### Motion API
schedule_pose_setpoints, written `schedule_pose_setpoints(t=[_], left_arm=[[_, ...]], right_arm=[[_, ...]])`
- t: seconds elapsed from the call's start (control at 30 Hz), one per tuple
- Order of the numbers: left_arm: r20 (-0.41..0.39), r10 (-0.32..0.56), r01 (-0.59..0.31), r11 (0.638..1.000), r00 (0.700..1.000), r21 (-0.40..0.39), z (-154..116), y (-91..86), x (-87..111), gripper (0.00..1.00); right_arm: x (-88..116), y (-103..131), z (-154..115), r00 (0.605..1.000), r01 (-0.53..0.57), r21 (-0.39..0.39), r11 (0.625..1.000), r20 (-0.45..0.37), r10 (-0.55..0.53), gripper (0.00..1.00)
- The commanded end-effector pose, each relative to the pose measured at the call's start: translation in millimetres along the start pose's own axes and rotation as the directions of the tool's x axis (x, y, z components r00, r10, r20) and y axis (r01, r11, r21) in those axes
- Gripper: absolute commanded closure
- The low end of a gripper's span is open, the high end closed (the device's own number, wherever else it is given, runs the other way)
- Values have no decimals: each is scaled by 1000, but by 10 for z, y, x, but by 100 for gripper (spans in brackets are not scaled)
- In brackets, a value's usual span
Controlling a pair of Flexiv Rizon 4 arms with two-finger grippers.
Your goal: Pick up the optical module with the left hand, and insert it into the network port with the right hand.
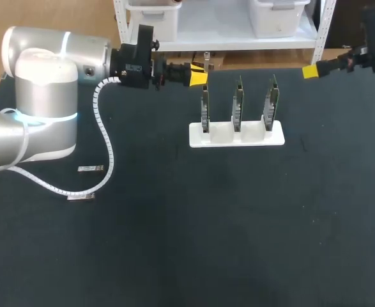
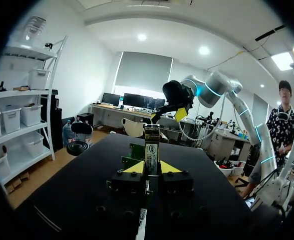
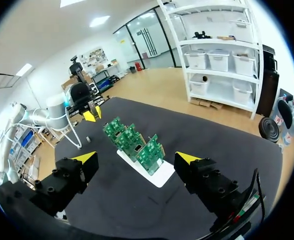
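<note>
The left claw [image 1: 198, 77] was clamped on the slim silver metal optical module [image 2: 152, 152].
The module sat between the claw's two yellow tips and stuck out past them, up off the black table [image 1: 238, 243]. It was near the left end of the white plastic stand [image 1: 236, 135] with three upright green circuit boards [image 1: 238, 102]. The right claw [image 3: 136, 159] had its fingers wide apart and held nothing, well off to the stand's right. Two more small silver modules [image 1: 90, 168] lay by the left arm.

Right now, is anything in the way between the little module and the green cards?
Nothing I can see. The left gripper holds the optical module in the air near the green cards on the white stand, with only bare table between them. The right gripper is open, farther off.
</note>
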State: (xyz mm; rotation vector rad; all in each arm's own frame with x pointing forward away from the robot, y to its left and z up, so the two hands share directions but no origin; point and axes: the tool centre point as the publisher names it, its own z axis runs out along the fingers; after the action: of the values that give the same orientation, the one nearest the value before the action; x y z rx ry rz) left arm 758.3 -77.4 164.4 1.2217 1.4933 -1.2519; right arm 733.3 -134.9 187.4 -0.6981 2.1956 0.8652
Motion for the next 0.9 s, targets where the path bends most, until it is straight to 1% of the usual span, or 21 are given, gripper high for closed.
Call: schedule_pose_setpoints(t=[0.03,0.07,0.13,0.17,0.2,0.23,0.37,0.43,0.57,0.77,0.83,0.9], left_arm=[[1,0,0,1000,1000,-2,-5,-10,1,100],[1,0,0,1000,1000,-2,-5,-10,1,100],[1,0,0,1000,1000,-2,-5,-10,1,100],[1,0,0,1000,1000,-2,-5,-10,1,100],[1,0,0,1000,1000,-2,-5,-10,1,100],[1,0,0,1000,1000,-2,-5,-10,1,100],[1,0,0,1000,1000,-2,-5,-10,1,100],[1,0,0,1000,1000,-2,-5,-10,1,100],[1,0,0,1000,1000,-2,-5,-10,1,100],[1,0,0,1000,1000,-2,-5,-10,1,100],[1,0,0,1000,1000,-2,-5,-10,1,100],[1,0,0,1000,1000,-2,-5,-10,1,100]], right_arm=[[-33,-46,26,1000,20,-82,996,0,-20,0],[-98,-38,61,998,59,-102,993,2,-59,0],[-173,-21,114,995,96,-123,988,5,-96,0],[-234,-9,174,991,131,-152,980,6,-132,0],[-263,0,205,989,148,-160,976,4,-150,0],[-315,24,270,983,181,-186,966,2,-184,0],[-415,128,459,964,254,-254,933,-8,-265,0],[-435,173,537,955,280,-275,920,-12,-295,0],[-460,229,650,951,293,-318,902,5,-308,0],[-486,335,826,940,313,-374,873,-8,-341,0],[-495,353,852,939,315,-377,871,-12,-345,0],[-513,387,880,931,334,-397,855,-6,-366,0]])
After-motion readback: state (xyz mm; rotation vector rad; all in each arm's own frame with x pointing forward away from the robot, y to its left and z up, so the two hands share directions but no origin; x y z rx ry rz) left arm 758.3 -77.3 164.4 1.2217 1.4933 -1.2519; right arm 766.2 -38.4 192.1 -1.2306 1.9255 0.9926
